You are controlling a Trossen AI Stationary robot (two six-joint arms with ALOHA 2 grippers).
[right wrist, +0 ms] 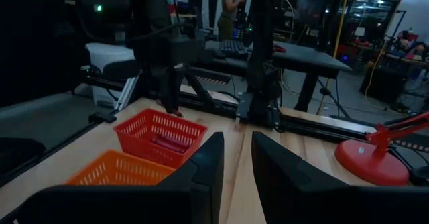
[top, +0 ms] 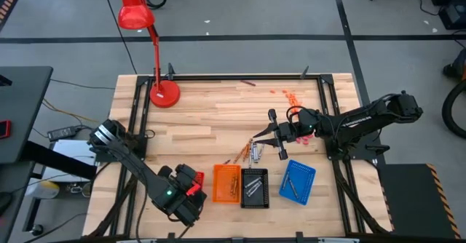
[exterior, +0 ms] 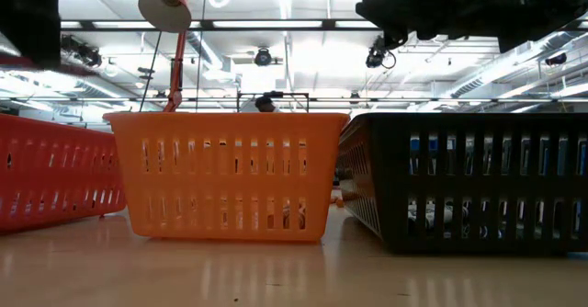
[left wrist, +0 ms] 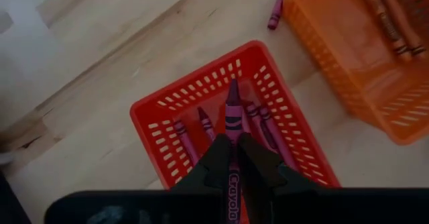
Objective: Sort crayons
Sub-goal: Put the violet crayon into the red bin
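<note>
My left gripper [left wrist: 232, 140] hangs over the red tray [left wrist: 181, 96] at the table's near left, shut on a maroon-purple crayon [left wrist: 232, 110]. Several maroon crayons [left wrist: 201, 127] lie in that tray. The orange tray [left wrist: 348, 56] beside it holds orange-brown crayons [left wrist: 385, 16]. Two maroon crayons lie loose on the table. A small pile of crayons [top: 251, 152] lies behind the trays. My right gripper [top: 277, 135] is above that pile, level, open, with nothing between its fingers [right wrist: 216, 167]. My left gripper pinches the crayon's wrapped shaft [left wrist: 232, 127] between its two fingers. The fingers slant steeply down from above and lie along the crayon. The pointed tip [left wrist: 232, 90] sticks out past the fingertips, down toward the red tray's floor, which it does not seem to touch.
The black tray [top: 254, 188] and the blue tray [top: 297, 181] stand to the right of the orange tray [top: 226, 183]. A red desk lamp [top: 164, 92] stands at the far left. Orange crumbs [top: 291, 95] lie at the far right. Bare wood stretches across the table's middle.
</note>
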